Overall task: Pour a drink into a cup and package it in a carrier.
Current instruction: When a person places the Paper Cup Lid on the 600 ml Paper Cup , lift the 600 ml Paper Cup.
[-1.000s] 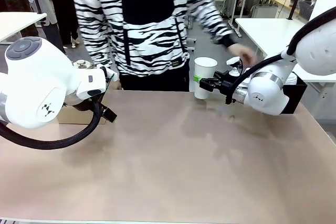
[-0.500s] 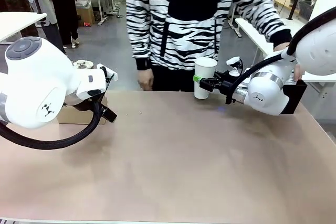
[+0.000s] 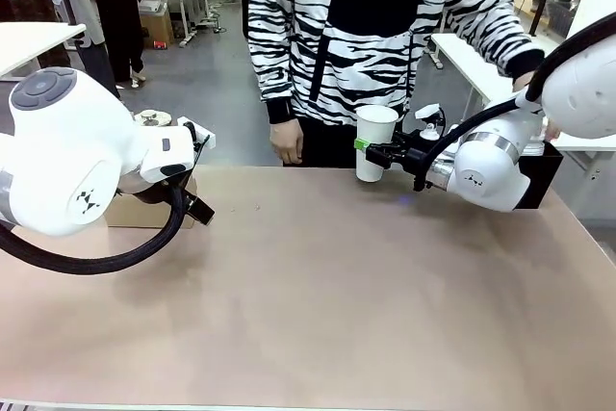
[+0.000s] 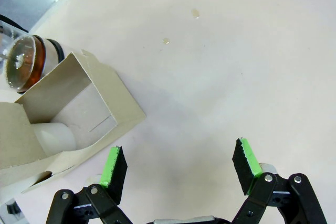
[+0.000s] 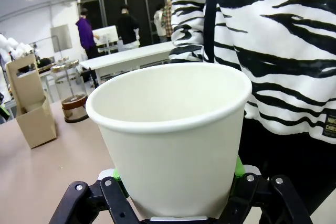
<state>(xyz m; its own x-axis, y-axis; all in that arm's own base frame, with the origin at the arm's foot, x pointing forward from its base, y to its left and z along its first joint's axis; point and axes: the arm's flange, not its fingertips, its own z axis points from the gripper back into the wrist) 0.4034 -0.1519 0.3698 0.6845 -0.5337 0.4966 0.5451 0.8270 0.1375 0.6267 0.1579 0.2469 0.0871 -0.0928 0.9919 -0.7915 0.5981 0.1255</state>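
My right gripper (image 3: 372, 151) is shut on the cup (image 3: 374, 141), a plain white paper cup held upright just above the table's far edge. In the right wrist view the cup (image 5: 173, 129) has no lid and looks empty, with the green pads of the right gripper (image 5: 176, 181) pressed against its sides. My left gripper (image 4: 180, 163) hangs open over bare table beside the carrier (image 4: 79, 108), a brown cardboard box with a white rounded object in one slot. The glass jug holding the dark drink (image 4: 23, 64) stands just behind the carrier.
A person in a zebra-striped jacket (image 3: 375, 36) stands at the far side, one hand (image 3: 286, 146) at the table edge, the other by the black box (image 3: 544, 168) at the right. Two small droplets (image 4: 195, 13) lie on the tabletop. The table's middle is bare.
The person has stepped to the right and drawn a hand away from my right gripper toward the black box. Neither arm has moved, and the cup stays gripped.
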